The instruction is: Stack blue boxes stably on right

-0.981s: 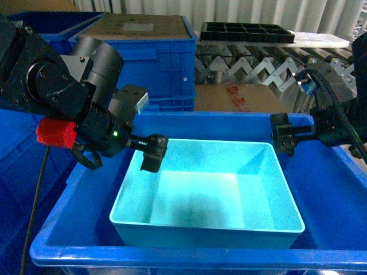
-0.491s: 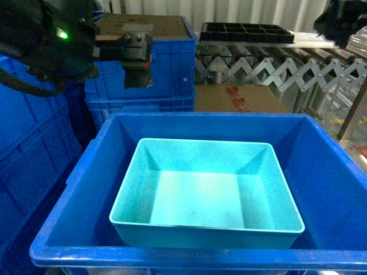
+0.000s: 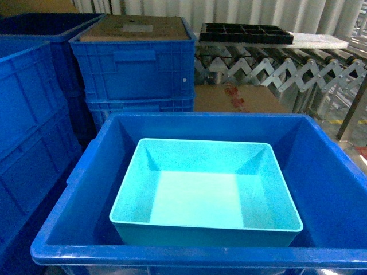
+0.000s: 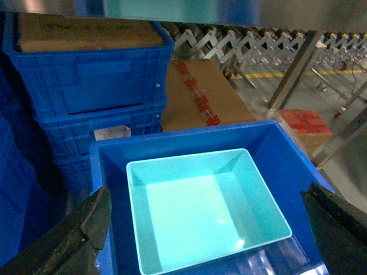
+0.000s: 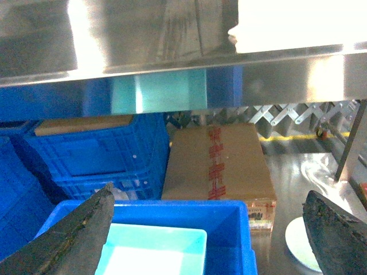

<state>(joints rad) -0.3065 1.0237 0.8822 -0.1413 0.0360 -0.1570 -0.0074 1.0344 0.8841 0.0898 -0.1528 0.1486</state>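
Observation:
The light turquoise tub [image 3: 200, 200] sits nested inside the larger royal-blue tub [image 3: 327, 172], upright and level, close in front of me. Neither gripper shows in the head view. The left wrist view looks down from high above on the turquoise tub [image 4: 200, 206] in the royal-blue tub [image 4: 112, 172]. My left gripper [image 4: 207, 189] is open, its fingers wide apart and holding nothing. My right gripper [image 5: 209, 192] is also open and empty, raised above the tubs. Below it only a corner of the turquoise tub [image 5: 155, 252] and the royal-blue tub's wall [image 5: 229, 229] are visible.
Ribbed dark-blue crates [image 3: 135, 69] topped with cardboard stand stacked behind, and more blue crates [image 3: 28, 132] on the left. A taped cardboard box [image 3: 241, 97] lies behind the tubs. Behind it is a roller conveyor [image 3: 275, 66] with a black tray [image 3: 246, 31]. A metal shelf [image 5: 172, 40] hangs overhead.
Both arms, which were at the turquoise tub's left and right rims, have lifted up and out of the head view. The turquoise tub stays nested in the royal-blue one.

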